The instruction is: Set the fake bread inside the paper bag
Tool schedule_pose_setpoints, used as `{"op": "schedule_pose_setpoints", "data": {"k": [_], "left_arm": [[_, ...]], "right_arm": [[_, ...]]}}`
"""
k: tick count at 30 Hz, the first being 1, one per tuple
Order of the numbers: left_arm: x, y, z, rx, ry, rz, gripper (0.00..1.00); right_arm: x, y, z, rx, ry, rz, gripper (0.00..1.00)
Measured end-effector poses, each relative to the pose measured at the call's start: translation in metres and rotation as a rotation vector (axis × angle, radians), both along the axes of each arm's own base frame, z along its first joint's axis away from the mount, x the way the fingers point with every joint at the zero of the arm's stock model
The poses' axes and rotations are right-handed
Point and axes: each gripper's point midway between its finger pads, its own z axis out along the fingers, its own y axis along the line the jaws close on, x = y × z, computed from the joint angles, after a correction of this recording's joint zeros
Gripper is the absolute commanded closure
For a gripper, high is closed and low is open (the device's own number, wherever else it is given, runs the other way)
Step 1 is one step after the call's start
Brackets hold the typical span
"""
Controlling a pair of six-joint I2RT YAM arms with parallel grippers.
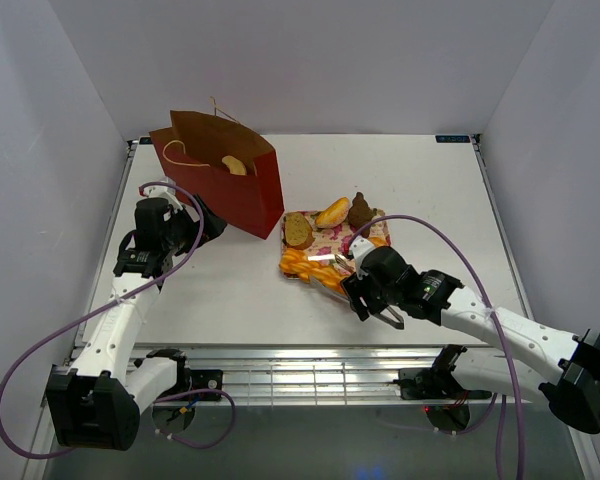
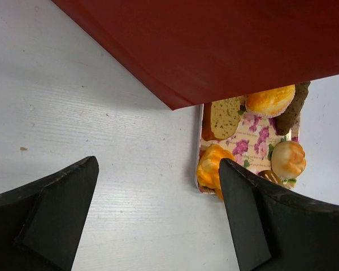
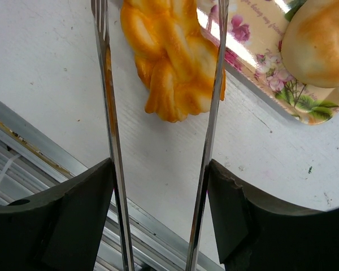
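1 twisted loaf (image 3: 170, 56) sits between tongs (image 3: 212, 113) held by right gripper (image 3: 161, 172).

The glossy twisted toy loaf (image 3: 172, 62) between the black right fingers (image 3: 62, 226) is golden-orange with paler yellow ridges. The thin metal tongs (image 3: 110, 141) along those fingers are shiny silver. Past the fingertips, the rectangular floral tray (image 3: 260, 34) is cream with pink-purple blossoms and green leaves, and the round toy roll (image 3: 319, 39) is pale gold, browned on top. The flat surface (image 3: 45, 84) is white. Ahead of the black left fingers (image 2: 51, 209), the big paper bag (image 2: 214, 45) is dark red, the toy toast slice (image 2: 225, 117) is tan, and the knobbly toy pastry (image 2: 294, 110) is dark brown.
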Motion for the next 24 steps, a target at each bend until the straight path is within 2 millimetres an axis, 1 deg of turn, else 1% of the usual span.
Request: {"op": "schedule_pose_setpoints", "data": {"k": [5,13,17,19,24], "left_arm": [[0.0,0.0,-0.001,-0.001,0.003,-0.002,0.02],[0.0,-0.001,-0.001,-0.005,0.006,-0.005,0.02],[0.0,-0.002,-0.001,-0.006,0.006,-0.006,0.02],[0.0,-0.002,-0.001,-0.007,0.006,-0.006,0.02],[0.0,-0.002,-0.001,-0.009,0.006,-0.01,0.02]], "right_arm": [[0.0,0.001,0.0,-0.002,-0.004,0.006,0.31],[0.0,0.001,-0.011,-0.039,0.021,0.018,0.32],[0.0,0.003,-0.013,-0.052,0.033,0.031,0.39],[0.001,0.006,-0.012,-0.044,0.032,0.041,0.43],[0.003,0.011,-0.007,-0.023,0.023,0.049,0.56]]}}
